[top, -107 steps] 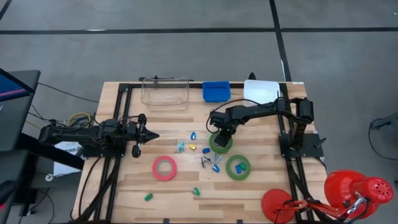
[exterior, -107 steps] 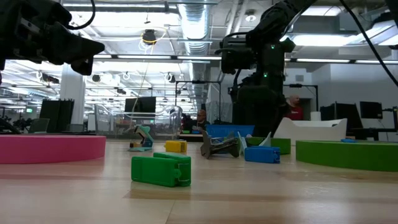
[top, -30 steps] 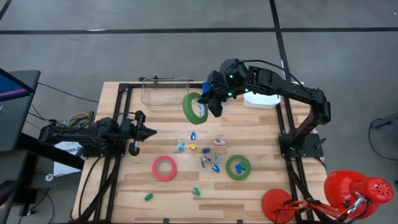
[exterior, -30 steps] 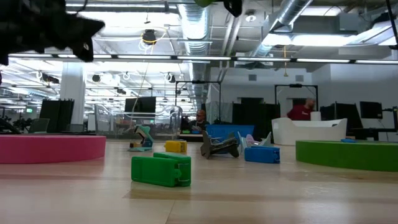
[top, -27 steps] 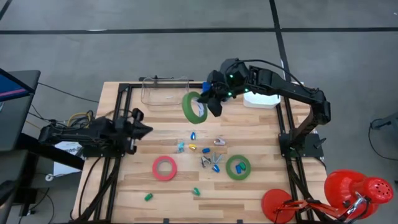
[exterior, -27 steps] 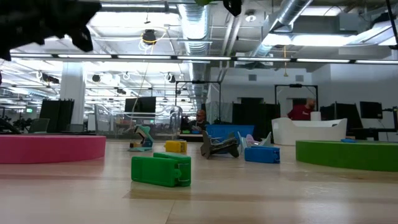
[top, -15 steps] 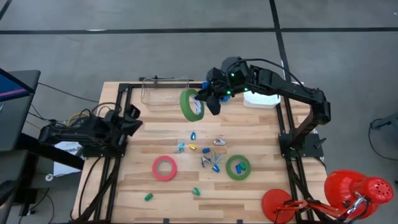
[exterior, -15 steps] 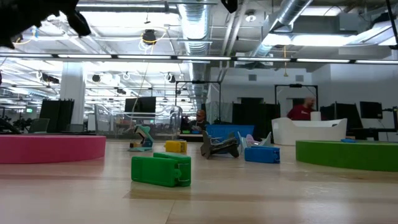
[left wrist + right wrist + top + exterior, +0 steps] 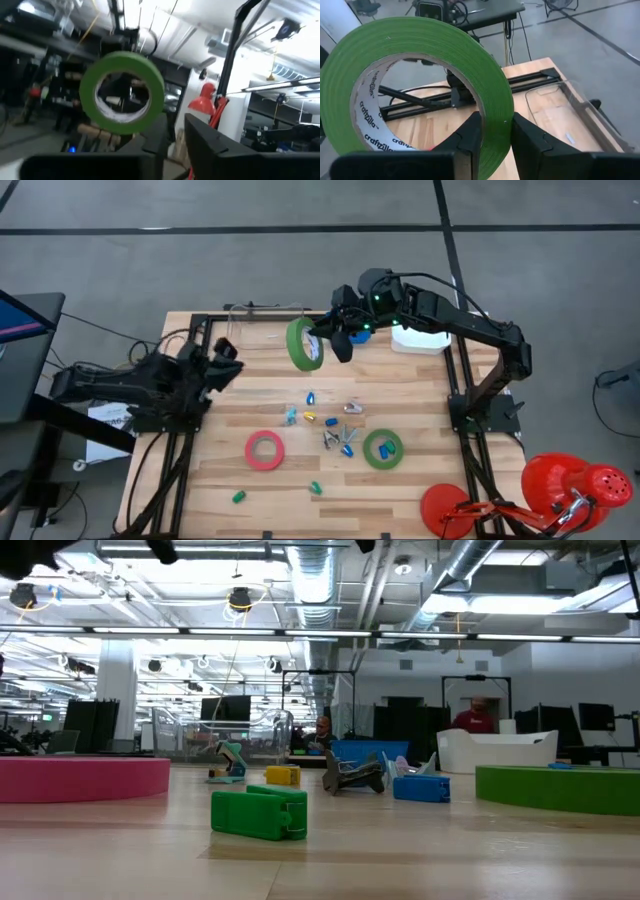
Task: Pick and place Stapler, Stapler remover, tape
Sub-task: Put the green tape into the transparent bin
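Note:
My right gripper is shut on a green tape roll, high above the table's far middle, beside the clear tub. The left wrist view looks at that roll from the side. A pink-red roll and a second green roll lie flat on the wood. Between them lie small coloured pieces and a grey metal jawed piece. My left gripper hangs raised over the table's left side, fingers slightly apart, touching nothing. My right gripper pinches the wall of the green roll, with one finger inside the open centre and the other outside. The roll is lifted clear of the table and stands nearly on edge.
A blue bin and a white tray sit at the far edge, right of the clear tub. Small green pieces lie near the near edge. A red lamp stands off the near right corner. A person shows in the room beyond.
My left gripper has risen and drawn back toward the table's far left, tipping upward and leaving the top of the low view. My right gripper has carried the green roll a little toward the left and far edge, toward the clear tub.

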